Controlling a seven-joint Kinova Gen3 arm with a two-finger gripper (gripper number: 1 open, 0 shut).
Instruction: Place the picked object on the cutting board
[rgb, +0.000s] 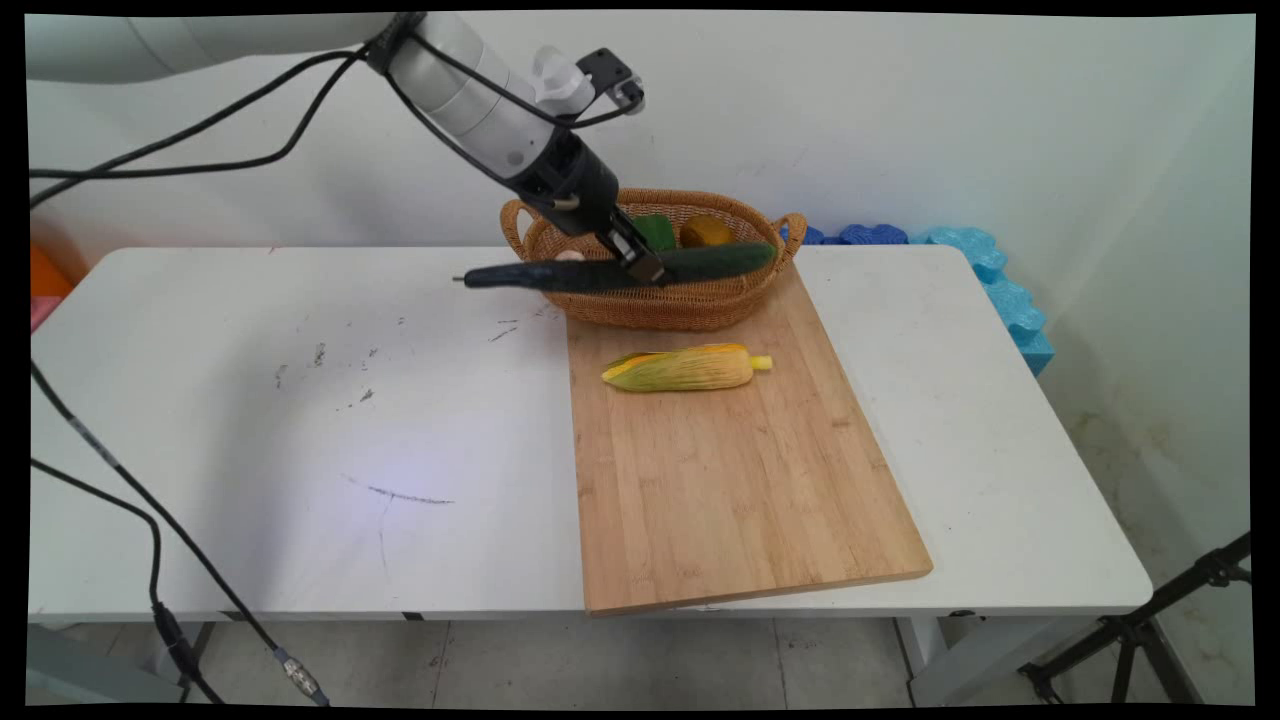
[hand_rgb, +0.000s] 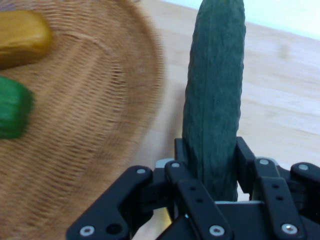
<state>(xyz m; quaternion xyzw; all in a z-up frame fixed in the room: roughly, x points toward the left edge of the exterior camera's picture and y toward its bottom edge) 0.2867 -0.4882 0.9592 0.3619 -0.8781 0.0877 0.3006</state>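
Note:
My gripper is shut on a long dark green cucumber and holds it level in the air at the front rim of a wicker basket. In the hand view the cucumber runs up from between the fingers, over the wooden board, to the right of the basket's edge. Inside the basket lie a green vegetable and a brown-yellow one. An ear of corn in its husk lies on the cutting board just in front of the basket.
The cutting board reaches to the table's near edge, right of the middle. Blue foam pieces sit behind the table's far right corner. Black cables hang along the left side. A tripod leg stands at the lower right.

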